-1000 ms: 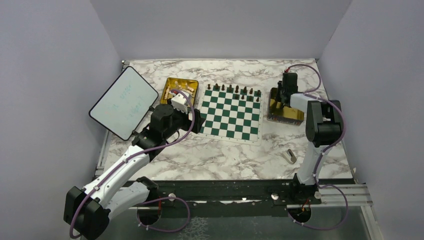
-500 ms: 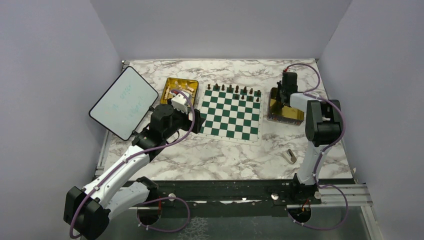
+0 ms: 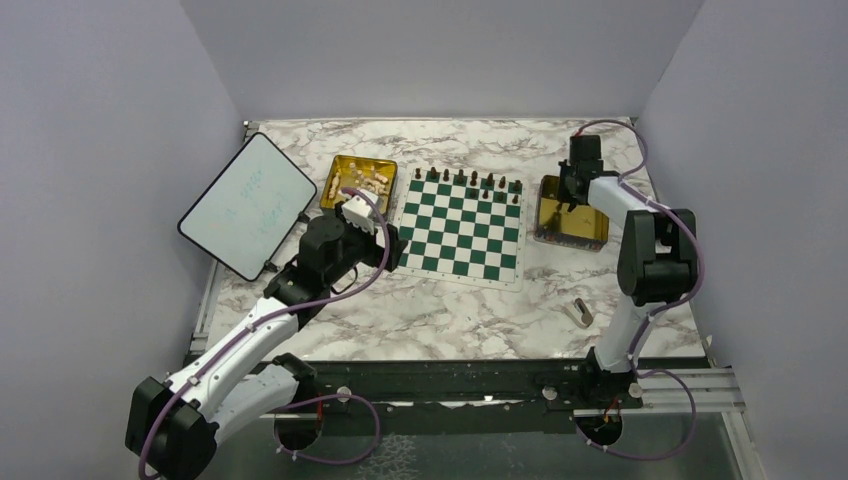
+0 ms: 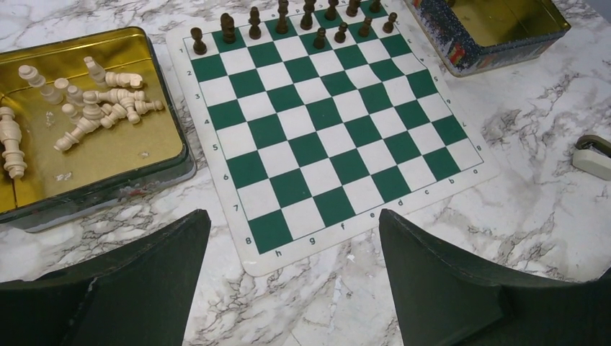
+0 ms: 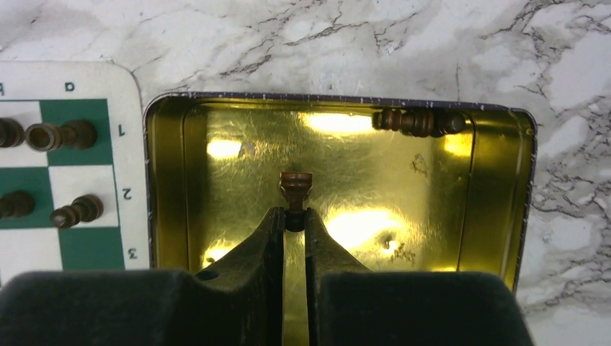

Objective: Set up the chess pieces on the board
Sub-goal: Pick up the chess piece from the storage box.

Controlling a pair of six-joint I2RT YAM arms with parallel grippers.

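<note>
Now pinched thinly in the closed right gripper [image 5: 295, 216], just right of the board [image 3: 462, 228]: one dark piece [image 5: 296, 187]; could swivel or drop in transit. Left gripper [image 4: 294, 238] gaping, empty, near the board.

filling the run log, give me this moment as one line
right gripper: shut on dark piece over right tray | left gripper: open, by board | cream pieces: in left tray
</note>
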